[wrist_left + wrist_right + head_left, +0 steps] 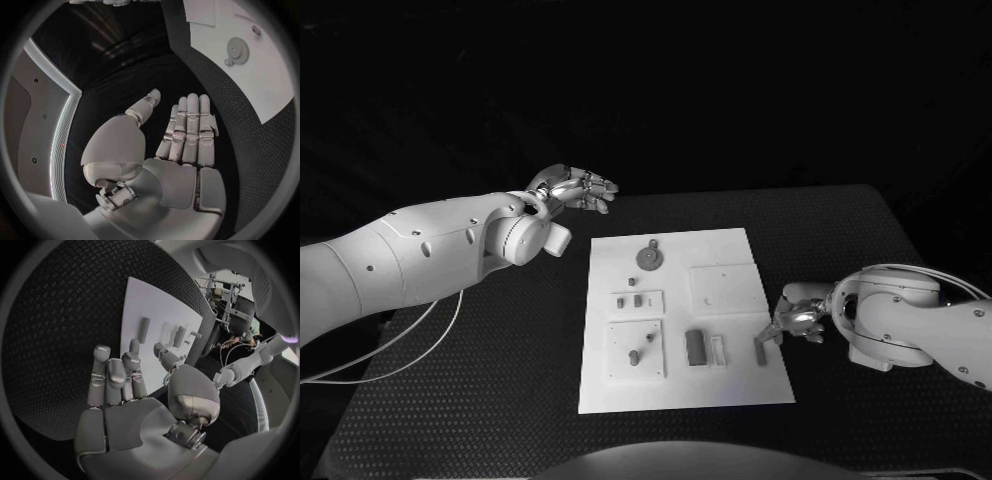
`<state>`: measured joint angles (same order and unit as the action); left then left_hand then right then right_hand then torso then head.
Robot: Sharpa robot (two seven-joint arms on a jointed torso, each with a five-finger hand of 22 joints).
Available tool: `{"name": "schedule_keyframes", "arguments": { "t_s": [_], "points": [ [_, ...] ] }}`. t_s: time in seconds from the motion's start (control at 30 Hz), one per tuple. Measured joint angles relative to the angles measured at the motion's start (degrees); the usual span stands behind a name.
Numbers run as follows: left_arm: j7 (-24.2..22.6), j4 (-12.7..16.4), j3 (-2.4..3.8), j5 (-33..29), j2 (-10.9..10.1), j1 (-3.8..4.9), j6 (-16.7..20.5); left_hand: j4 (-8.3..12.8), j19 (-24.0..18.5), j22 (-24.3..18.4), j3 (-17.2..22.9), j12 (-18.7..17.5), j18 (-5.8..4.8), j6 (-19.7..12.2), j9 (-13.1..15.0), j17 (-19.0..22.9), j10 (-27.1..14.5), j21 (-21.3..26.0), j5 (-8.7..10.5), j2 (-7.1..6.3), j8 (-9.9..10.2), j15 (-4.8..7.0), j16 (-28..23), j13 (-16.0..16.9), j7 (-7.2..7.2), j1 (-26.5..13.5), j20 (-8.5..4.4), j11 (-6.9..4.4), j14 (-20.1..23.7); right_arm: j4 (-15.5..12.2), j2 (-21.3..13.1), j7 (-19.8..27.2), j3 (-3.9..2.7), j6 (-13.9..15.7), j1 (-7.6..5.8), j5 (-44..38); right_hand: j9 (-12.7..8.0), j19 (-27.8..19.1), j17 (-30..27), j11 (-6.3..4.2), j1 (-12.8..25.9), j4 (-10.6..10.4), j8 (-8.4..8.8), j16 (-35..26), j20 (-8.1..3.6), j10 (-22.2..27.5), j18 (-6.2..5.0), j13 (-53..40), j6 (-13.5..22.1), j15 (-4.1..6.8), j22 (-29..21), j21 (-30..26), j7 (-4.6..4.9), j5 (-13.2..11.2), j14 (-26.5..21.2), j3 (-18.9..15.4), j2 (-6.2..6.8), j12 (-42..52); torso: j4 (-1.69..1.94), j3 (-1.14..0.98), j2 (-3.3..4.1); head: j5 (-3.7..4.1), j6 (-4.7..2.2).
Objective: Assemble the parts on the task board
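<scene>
You see the white task board (733, 375) lying flat mid-table. On it a round geared part (651, 258) sits near the far end, and a dark upright block (695, 346) (beside a pale one) stands nearer you.

We see two white arms, the left arm (401, 265) thick and smooth-shelled, dotted with small dark screws; a thin pale cable (387, 350) loops beneath it; the right arm (927, 320) ends in rounded white housings; the left hand (181, 150) and right hand (125, 395) are silver metal, with segmented fingers.
</scene>
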<state>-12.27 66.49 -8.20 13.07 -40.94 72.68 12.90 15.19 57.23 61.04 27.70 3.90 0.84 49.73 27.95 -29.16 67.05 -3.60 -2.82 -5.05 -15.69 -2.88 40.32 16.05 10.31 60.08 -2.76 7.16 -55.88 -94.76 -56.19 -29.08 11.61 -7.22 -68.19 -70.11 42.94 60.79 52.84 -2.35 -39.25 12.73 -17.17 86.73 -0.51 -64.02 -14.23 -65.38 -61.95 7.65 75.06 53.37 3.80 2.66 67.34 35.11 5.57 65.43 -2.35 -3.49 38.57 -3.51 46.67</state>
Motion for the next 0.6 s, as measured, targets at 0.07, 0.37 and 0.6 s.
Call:
{"name": "schedule_keyframes", "arguments": {
  "t_s": [0.07,0.37,0.6],
  "points": [
    [0.00,0.02,0.00,0.00,0.00,0.00,0.00,0.00,0.00,0.00,0.00,0.00,0.00,0.00,0.00,0.00,0.00,0.00,0.00,0.00,0.00,0.00,-0.18,0.00,0.00,0.00,0.00,0.00,0.00,0.00,0.29,-0.09,0.07,-0.27,0.51,-1.12,0.00,-0.15,-0.27,0.00,0.00,0.12,0.00,0.00,0.12,0.00,0.00,0.02,0.00,-0.09,0.00,0.00,0.00,0.00,-0.19,0.12,0.00,0.00,0.02,0.01,-0.01,0.01,-0.02],
    [0.10,0.09,0.00,0.00,-0.11,0.00,0.03,0.00,0.00,-0.06,0.00,0.00,0.00,0.00,0.00,-0.05,0.00,0.00,0.00,0.10,0.00,0.00,-0.18,0.00,0.00,-0.10,0.00,0.00,0.00,0.90,2.21,-0.22,-0.01,-0.34,2.98,-5.13,0.37,-0.41,-0.60,0.10,0.00,0.32,-0.15,0.00,0.00,-0.10,0.00,0.19,-0.02,-0.25,0.00,0.00,-0.02,0.00,-0.47,0.01,0.00,0.00,0.22,0.05,-0.01,-0.25,0.31],
    [0.23,0.14,0.00,0.00,-0.27,0.00,0.03,-0.16,0.00,-0.06,0.16,0.00,0.00,-0.21,0.01,-0.10,0.00,0.00,0.00,0.22,0.00,0.00,-0.18,0.00,0.21,-0.22,0.00,0.00,0.00,1.49,3.53,-0.18,-0.42,0.29,3.87,-6.34,0.09,-0.41,-0.62,0.10,0.00,0.44,-0.12,-0.01,0.00,-0.10,0.00,0.22,-0.42,-0.28,0.00,0.00,0.10,0.00,-0.50,0.13,0.00,0.00,0.25,0.11,0.00,-0.37,0.61]
  ]
}}
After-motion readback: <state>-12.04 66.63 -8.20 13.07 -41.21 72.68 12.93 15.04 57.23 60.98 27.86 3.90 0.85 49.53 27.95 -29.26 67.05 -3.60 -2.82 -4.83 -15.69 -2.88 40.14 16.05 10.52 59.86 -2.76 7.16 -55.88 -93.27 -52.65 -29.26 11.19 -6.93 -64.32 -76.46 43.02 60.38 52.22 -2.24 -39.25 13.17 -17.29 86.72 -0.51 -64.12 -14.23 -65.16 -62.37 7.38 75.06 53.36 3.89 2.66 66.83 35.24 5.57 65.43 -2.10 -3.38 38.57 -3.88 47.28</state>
